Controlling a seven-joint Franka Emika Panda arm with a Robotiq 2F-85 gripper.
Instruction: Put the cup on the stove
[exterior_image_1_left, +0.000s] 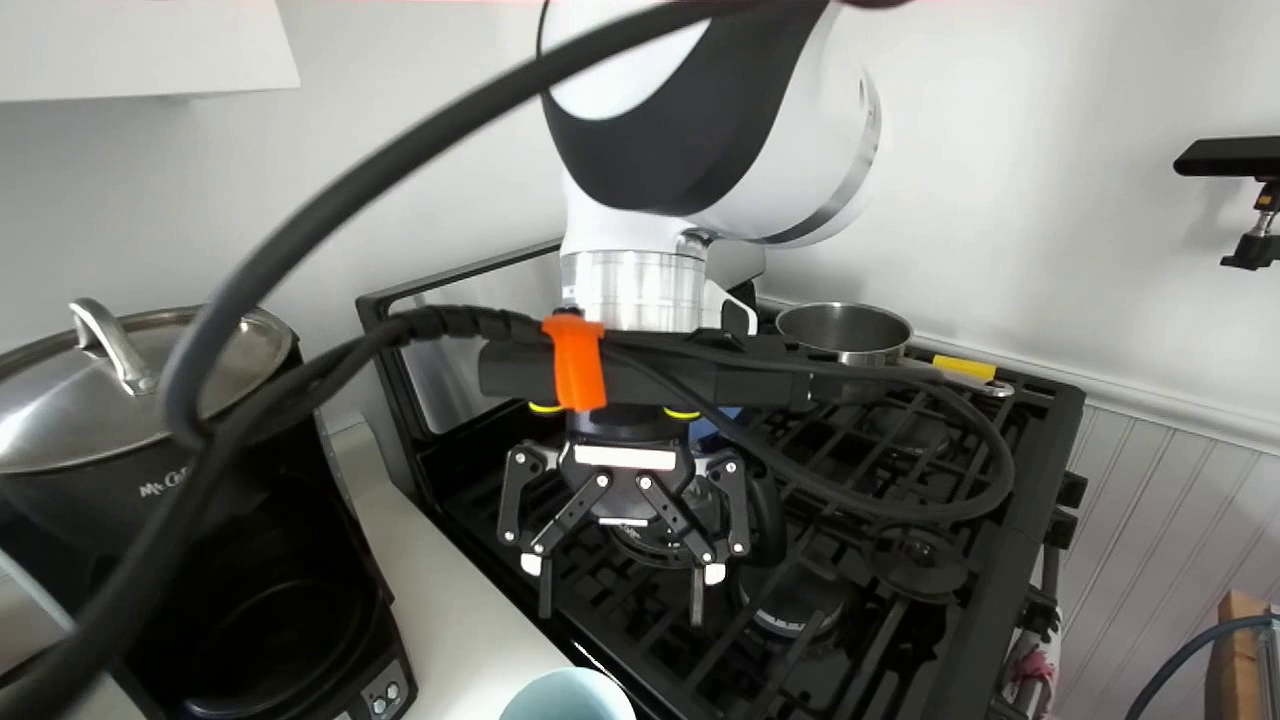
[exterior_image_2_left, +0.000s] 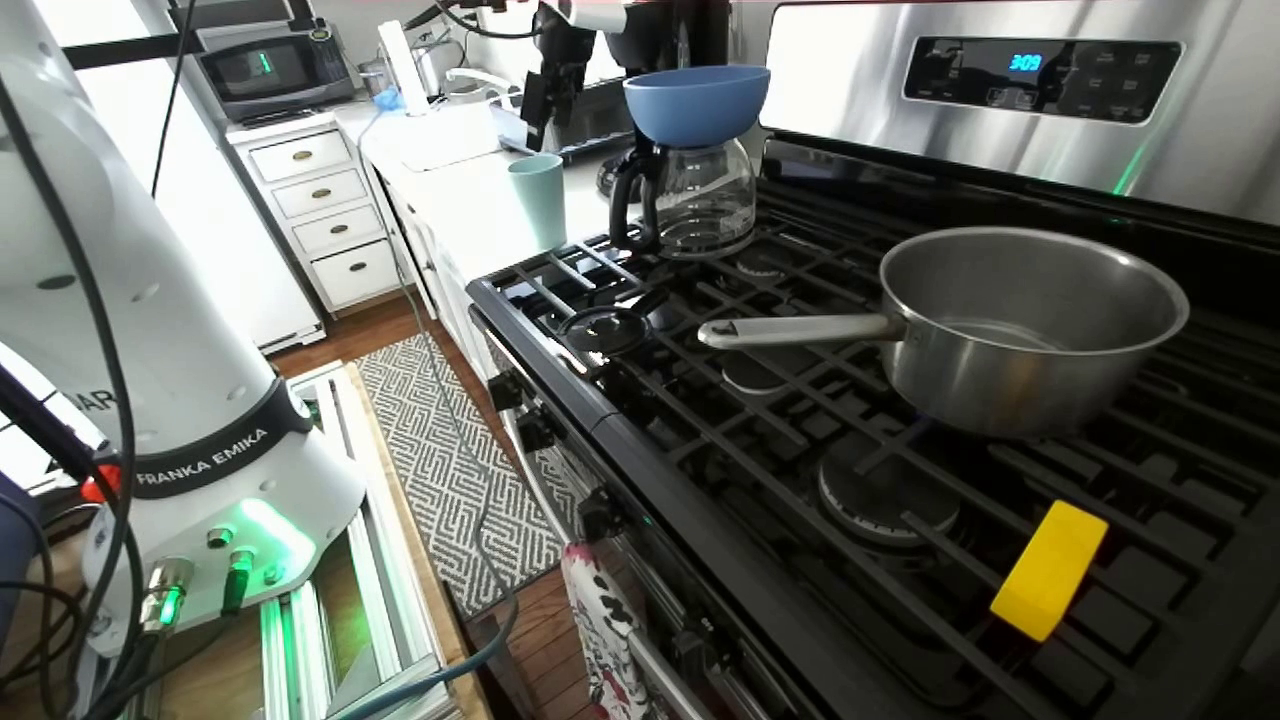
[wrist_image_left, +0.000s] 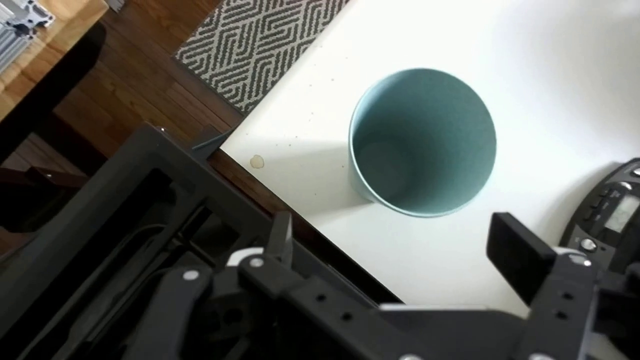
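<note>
two fingers (wrist_image_left: 518, 256) gape wide, empty; wrist view alone shows bottom inside cup (wrist_image_left: 422, 144).

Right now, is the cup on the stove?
No: the wrist view shows the cup standing on the white counter beside the stove.

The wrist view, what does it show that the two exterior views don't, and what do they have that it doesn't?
Only the wrist view shows the inside bottom of the cup and a small brownish spot on the counter. Only the exterior views, both of them, show the steel pot and the yellow block. All three share the cup, the counter and part of the stove.
</note>
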